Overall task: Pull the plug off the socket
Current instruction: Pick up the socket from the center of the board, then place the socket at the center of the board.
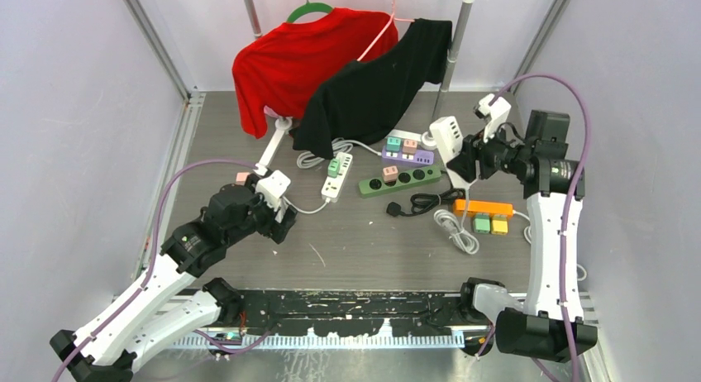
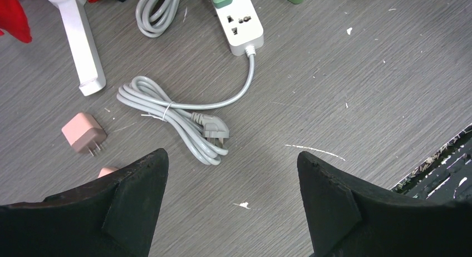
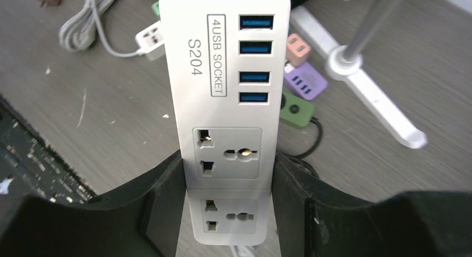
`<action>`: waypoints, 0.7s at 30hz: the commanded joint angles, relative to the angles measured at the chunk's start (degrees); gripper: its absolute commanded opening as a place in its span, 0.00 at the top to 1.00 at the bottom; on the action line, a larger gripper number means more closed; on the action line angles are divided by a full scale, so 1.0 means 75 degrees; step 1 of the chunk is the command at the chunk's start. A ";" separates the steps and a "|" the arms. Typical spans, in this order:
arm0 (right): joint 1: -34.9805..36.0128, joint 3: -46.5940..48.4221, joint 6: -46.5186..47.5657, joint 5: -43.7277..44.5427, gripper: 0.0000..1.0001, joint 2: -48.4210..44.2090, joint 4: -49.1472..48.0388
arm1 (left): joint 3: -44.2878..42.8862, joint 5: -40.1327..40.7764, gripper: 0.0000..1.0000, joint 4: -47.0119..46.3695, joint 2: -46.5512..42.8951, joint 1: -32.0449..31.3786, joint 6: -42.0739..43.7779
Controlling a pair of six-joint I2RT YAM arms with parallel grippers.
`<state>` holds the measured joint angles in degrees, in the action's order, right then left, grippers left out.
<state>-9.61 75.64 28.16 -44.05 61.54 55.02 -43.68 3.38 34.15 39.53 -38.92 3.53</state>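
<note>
My right gripper (image 3: 228,173) is shut on a white socket strip (image 3: 225,90) with USB ports, one finger on each long side. It holds the strip tilted up above the table at the back right (image 1: 447,136). The strip's visible outlets have nothing plugged in. A loose pink plug (image 2: 83,132) lies on the table with its prongs bare, just ahead and left of my left gripper (image 2: 232,179). That gripper hangs open over bare table with nothing between its fingers, at the left of the top view (image 1: 281,225).
A second white strip (image 1: 336,177) with a green plug (image 1: 333,167) and a coiled grey cord (image 2: 172,118) lies mid-table. Green (image 1: 399,179), purple (image 1: 407,156) and orange (image 1: 484,207) strips lie to the right. A rack with red (image 1: 302,59) and black (image 1: 380,84) shirts stands behind.
</note>
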 commanded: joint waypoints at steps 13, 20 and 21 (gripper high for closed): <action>-0.0665 0.5481 -0.0134 0.2835 0.99 0.1939 0.0472 | -0.0060 -0.0179 0.15 -0.0352 -0.0201 0.0029 0.0022; -0.1308 0.6211 0.0040 0.3908 0.99 0.3486 -0.0540 | -0.0056 -0.0184 0.15 -0.0358 -0.0204 0.0032 0.0019; -0.1400 0.6223 0.0081 0.3890 0.99 0.3683 -0.0626 | -0.0058 -0.0175 0.15 -0.0358 -0.0202 0.0028 0.0021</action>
<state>-17.41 120.07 27.62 -20.21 84.07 58.46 -43.68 2.90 34.13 38.70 -38.92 3.51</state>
